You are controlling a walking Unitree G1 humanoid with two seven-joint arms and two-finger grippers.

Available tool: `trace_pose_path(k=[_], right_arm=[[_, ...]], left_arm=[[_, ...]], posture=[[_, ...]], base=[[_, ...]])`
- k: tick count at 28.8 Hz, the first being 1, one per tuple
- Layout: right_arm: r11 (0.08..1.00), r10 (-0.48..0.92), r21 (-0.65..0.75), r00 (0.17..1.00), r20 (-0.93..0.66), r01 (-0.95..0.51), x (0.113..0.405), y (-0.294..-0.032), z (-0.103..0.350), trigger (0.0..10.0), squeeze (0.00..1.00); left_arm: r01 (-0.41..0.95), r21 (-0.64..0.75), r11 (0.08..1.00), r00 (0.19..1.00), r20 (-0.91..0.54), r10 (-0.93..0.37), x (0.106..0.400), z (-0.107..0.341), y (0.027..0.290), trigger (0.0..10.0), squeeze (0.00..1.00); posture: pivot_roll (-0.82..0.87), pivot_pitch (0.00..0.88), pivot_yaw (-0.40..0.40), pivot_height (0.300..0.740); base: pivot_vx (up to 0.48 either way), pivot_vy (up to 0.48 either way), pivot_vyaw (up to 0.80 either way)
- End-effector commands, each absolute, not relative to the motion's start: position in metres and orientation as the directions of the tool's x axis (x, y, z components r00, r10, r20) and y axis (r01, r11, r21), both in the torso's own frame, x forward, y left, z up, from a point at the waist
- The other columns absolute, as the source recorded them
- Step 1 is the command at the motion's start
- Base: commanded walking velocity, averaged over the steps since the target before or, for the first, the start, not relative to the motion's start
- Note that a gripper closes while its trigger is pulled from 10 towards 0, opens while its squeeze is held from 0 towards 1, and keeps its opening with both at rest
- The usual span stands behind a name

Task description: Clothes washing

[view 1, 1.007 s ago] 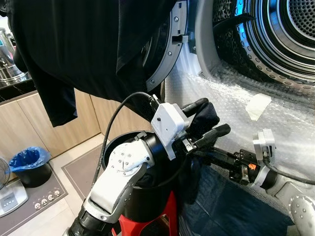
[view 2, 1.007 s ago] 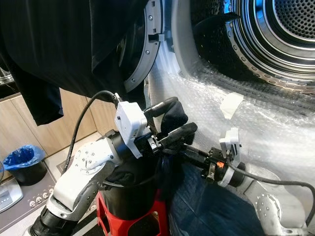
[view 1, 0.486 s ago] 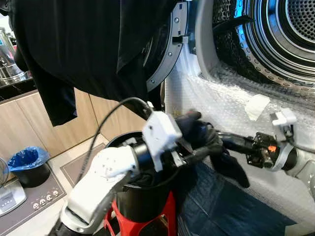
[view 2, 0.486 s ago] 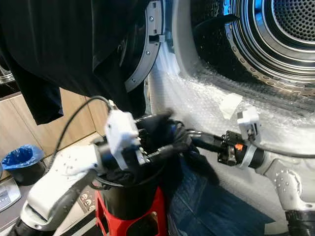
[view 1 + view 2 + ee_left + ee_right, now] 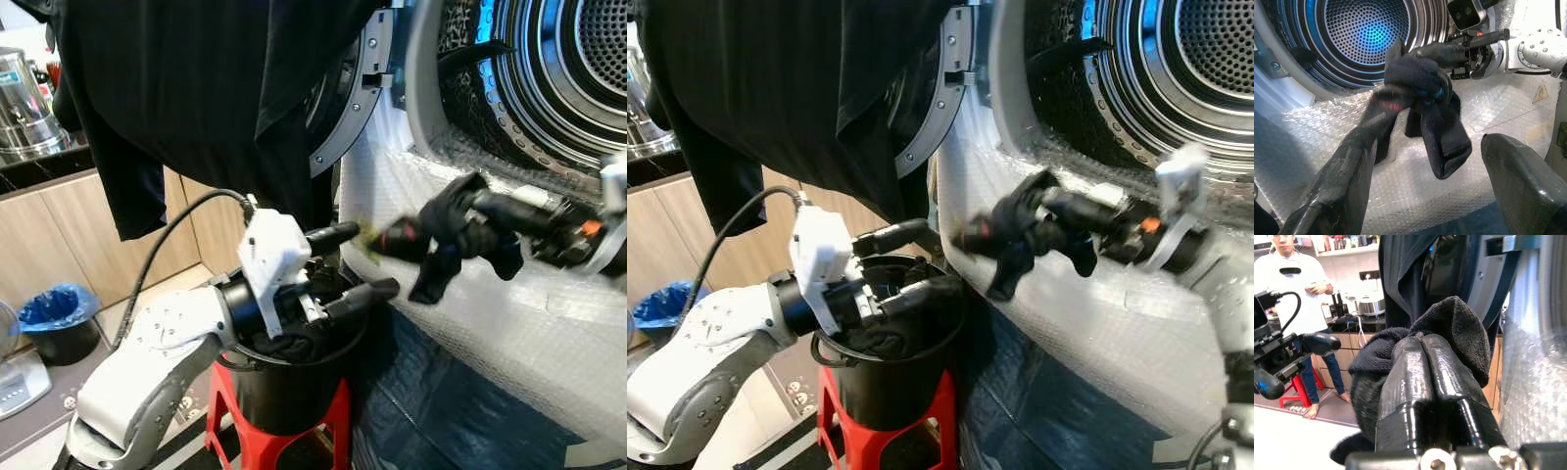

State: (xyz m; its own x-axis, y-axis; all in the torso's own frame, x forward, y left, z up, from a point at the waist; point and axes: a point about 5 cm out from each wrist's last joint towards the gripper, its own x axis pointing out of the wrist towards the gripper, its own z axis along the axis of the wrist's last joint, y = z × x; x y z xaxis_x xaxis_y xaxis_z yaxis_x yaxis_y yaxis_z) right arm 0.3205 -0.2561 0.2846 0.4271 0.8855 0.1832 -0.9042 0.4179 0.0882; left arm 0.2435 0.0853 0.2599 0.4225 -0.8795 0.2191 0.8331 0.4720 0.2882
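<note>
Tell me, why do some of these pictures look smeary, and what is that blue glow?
In the right eye view the right tool and its dark fuzzy sock are streaked by motion blur. In the left wrist view the perforated steel washer drum glows blue at its centre, and the left tool's near fingers look soft, out of focus.

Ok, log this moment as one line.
right gripper: shut on dark sock, below drum | left gripper: open over black bucket

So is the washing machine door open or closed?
Open. The door is swung aside, dark clothes draped over it, and you can see straight into the shiny drum. The right gripper holds a sock outside it.
</note>
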Motion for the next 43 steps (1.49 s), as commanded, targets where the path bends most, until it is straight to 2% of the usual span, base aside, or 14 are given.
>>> trace_pose_path(k=[1,5,6,8,12,20,23,27,32,35,43], right_arm=[[0.411,0.889,0.051,0.412,0.198,-0.91,0.32,-0.261,0.293,10.0,0.0],[0.345,0.922,0.064,0.351,0.162,-0.936,0.319,-0.25,0.285,10.0,0.0],[0.301,0.935,0.068,0.308,0.178,-0.951,0.317,-0.245,0.286,10.0,0.0],[0.282,0.941,0.063,0.289,0.175,-0.957,0.315,-0.243,0.286,10.0,0.0],[0.184,0.977,0.033,0.186,0.108,-0.982,0.302,-0.234,0.288,10.0,0.0],[0.159,0.984,-0.008,0.158,0.078,-0.987,0.276,-0.223,0.298,10.0,0.0],[0.141,0.985,-0.036,0.137,0.104,-0.989,0.26,-0.214,0.31,10.0,0.0],[0.145,0.982,-0.073,0.135,0.132,-0.987,0.254,-0.206,0.321,10.0,0.0],[0.231,0.963,-0.122,0.209,0.168,-0.965,0.27,-0.187,0.337,10.0,0.0],[0.331,0.933,-0.119,0.306,0.187,-0.936,0.293,-0.177,0.346,10.0,0.0],[0.436,0.892,-0.106,0.415,0.178,-0.893,0.332,-0.158,0.354,10.0,0.0]], left_arm=[[0.833,0.288,0.473,0.422,0.224,-0.878,0.241,0.265,0.087,10.0,0.0],[0.835,0.277,0.475,0.423,0.229,-0.877,0.238,0.264,0.083,10.0,0.0],[0.836,0.276,0.475,0.422,0.23,-0.877,0.238,0.264,0.082,10.0,0.0],[0.836,0.275,0.475,0.422,0.23,-0.877,0.238,0.264,0.082,10.0,0.0],[0.839,0.271,0.471,0.422,0.222,-0.879,0.237,0.262,0.081,10.0,0.0],[0.833,0.258,0.49,0.439,0.231,-0.868,0.236,0.259,0.078,10.0,0.0],[0.831,0.241,0.501,0.449,0.241,-0.861,0.236,0.259,0.077,10.0,0.0],[0.828,0.235,0.509,0.455,0.249,-0.855,0.238,0.26,0.077,10.0,0.0],[0.833,0.232,0.503,0.445,0.26,-0.857,0.242,0.262,0.071,10.0,0.0],[0.837,0.232,0.495,0.439,0.256,-0.861,0.24,0.261,0.067,10.0,0.0],[0.828,0.199,0.524,0.47,0.263,-0.843,0.233,0.259,0.063,10.0,0.0]], posture=[[0.01,0.0,-0.061,0.74],[0.01,0.0,-0.065,0.74],[0.01,0.0,-0.064,0.74],[0.01,0.0,-0.063,0.74],[0.0,0.0,-0.068,0.74],[0.0,0.0,-0.091,0.74],[-0.02,0.0,-0.09,0.74],[-0.04,0.0,-0.08,0.74],[-0.06,0.0,-0.065,0.74],[-0.06,0.0,-0.066,0.74],[-0.01,0.0,-0.105,0.74]], base=[[0.0,0.0,0.0],[0.0,0.0,0.0],[0.0,0.0,0.0],[0.0,0.0,0.0],[0.0,0.0,0.0],[0.0,0.0,0.0],[0.0,0.0,0.0],[0.0,0.0,0.0],[0.0,0.0,0.0],[0.0,0.0,0.0],[0.0,0.0,0.0]])
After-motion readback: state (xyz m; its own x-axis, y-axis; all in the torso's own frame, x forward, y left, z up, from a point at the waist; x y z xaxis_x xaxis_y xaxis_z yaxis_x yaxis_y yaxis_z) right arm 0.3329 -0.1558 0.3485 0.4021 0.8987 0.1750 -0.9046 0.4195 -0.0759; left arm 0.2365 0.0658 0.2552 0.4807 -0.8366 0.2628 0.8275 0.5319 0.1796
